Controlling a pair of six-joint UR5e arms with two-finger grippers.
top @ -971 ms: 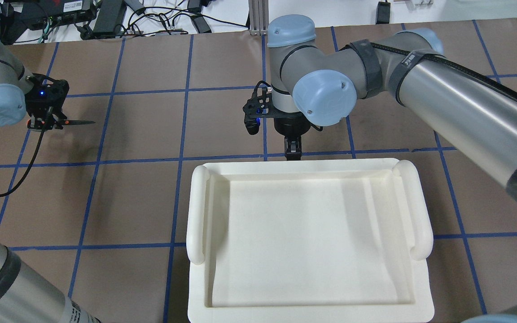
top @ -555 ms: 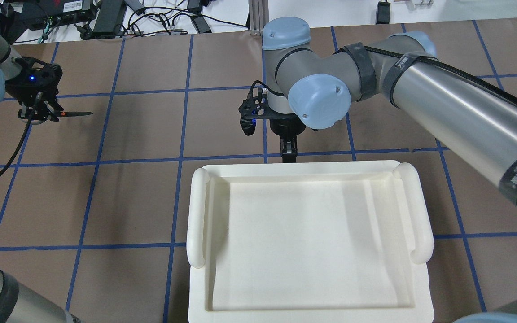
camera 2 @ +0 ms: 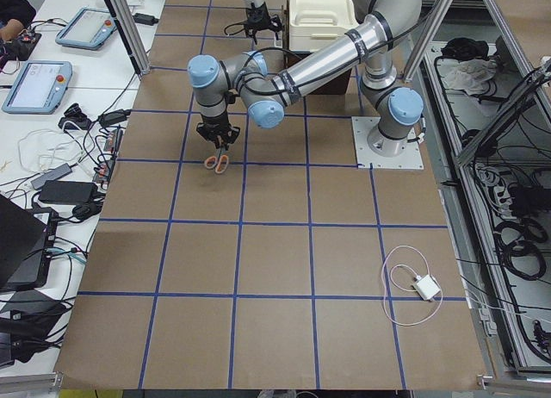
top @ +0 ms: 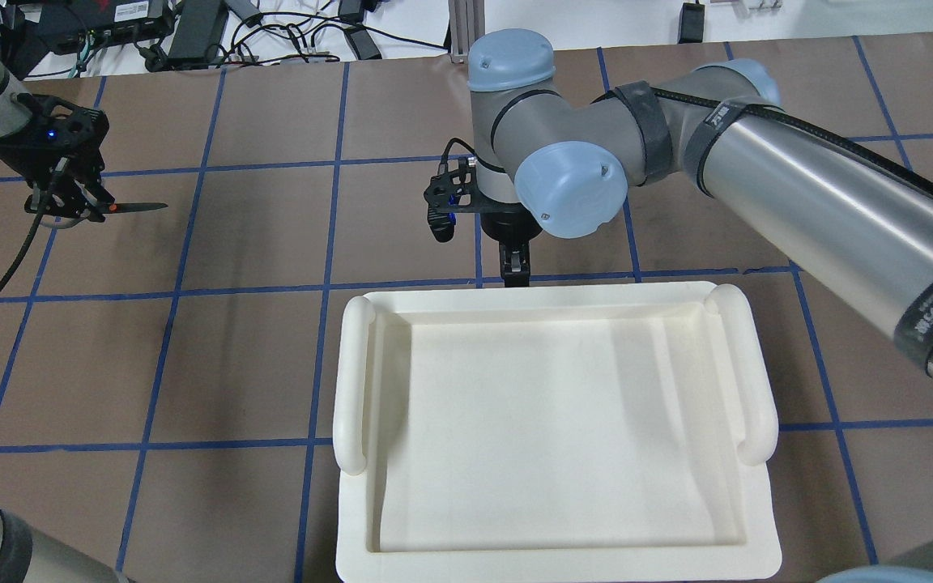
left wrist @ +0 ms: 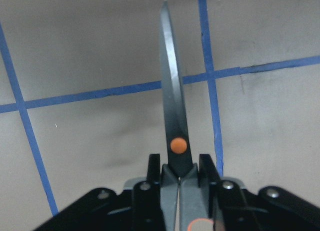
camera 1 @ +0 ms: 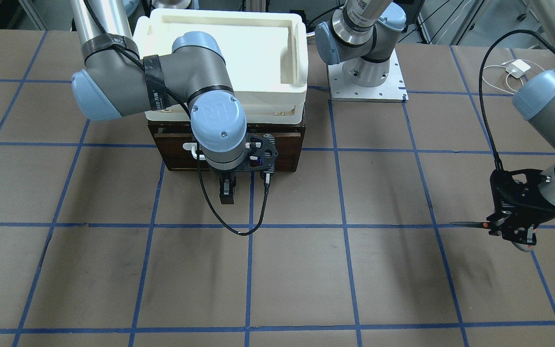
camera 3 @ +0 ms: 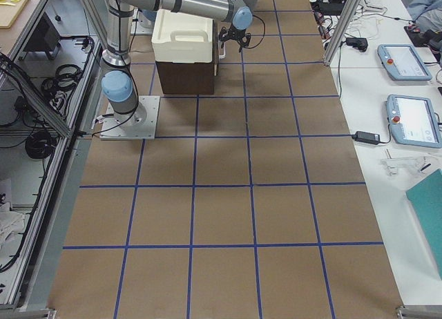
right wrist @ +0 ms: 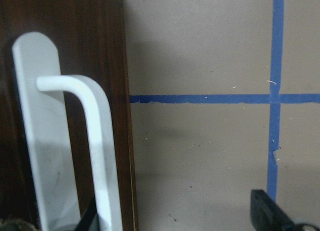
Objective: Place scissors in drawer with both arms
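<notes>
My left gripper [top: 70, 204] is shut on the scissors [top: 136, 207] and holds them above the table at the far left, dark blades pointing toward the centre. They also show in the left wrist view [left wrist: 172, 116] and in the front view [camera 1: 468, 224]. The dark brown drawer [camera 1: 282, 144] is shut, under a cream tray. My right gripper [camera 1: 227, 193] hangs pointing down right in front of it. In the right wrist view the drawer's white bar handle [right wrist: 97, 156] stands between the open fingers [right wrist: 270, 216], close to the drawer-side one.
The cream-white plastic tray [top: 353, 372] sits on top of the drawer box and hides it from overhead. The left arm's base plate [camera 1: 366, 82] stands beside the box. A white charger with cable [camera 1: 518, 67] lies near the table's edge. Brown table with blue grid tape.
My left gripper has moved higher with the scissors still in it. My right gripper has shifted slightly left in front of the drawer.
</notes>
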